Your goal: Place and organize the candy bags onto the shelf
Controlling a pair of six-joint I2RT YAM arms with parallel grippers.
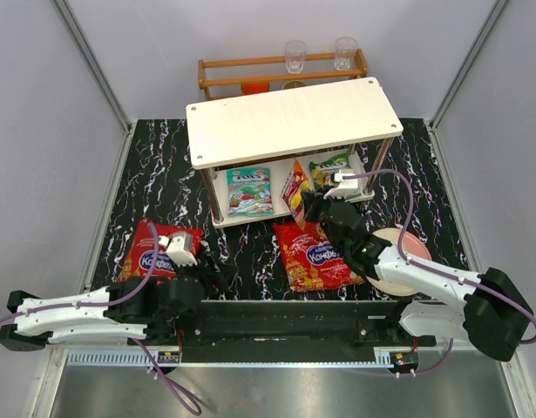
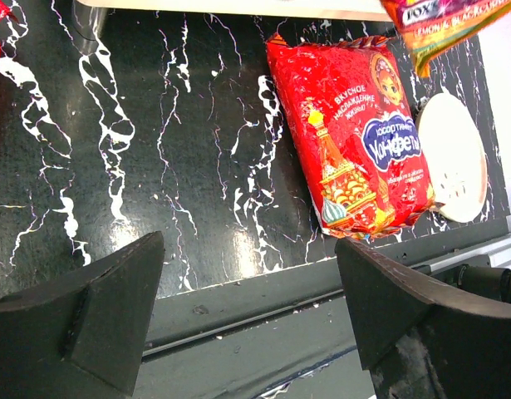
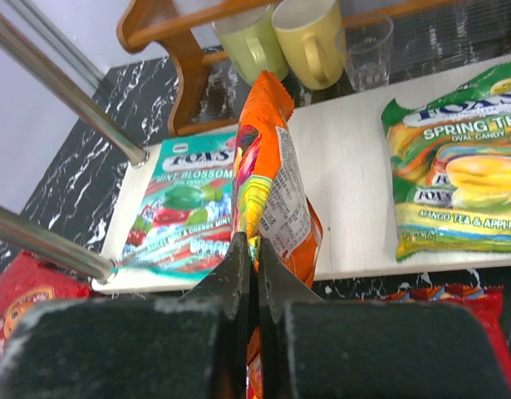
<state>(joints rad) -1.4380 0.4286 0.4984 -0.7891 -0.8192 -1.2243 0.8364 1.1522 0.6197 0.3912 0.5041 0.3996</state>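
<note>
The black marbled surface (image 1: 250, 252) carries a white two-tier shelf (image 1: 294, 117), a plate (image 1: 405, 239) and two large red bags (image 1: 315, 257): one at the left hand (image 2: 247, 258), one just nearer than the right hand (image 1: 313, 202) (the plate lies to its right). On the shelf's lower tier lie a teal bag (image 1: 249, 192) left of the right hand and a green-yellow bag (image 1: 329, 165) just beyond it.

Bright even light, soft shadows, glare on the glossy red candy bag (image 2: 355, 141)

Open into the shelf (image 1: 294, 117) from the front, between metal posts (image 3: 81, 104) and under the top board. Bare on the lower tier between teal bag (image 1: 249, 192) and green-yellow bag (image 1: 330, 167), partly taken by upright red-orange bag (image 1: 295, 193); width hard to judge. Crowded in front by large red bag (image 1: 315, 255).
</note>
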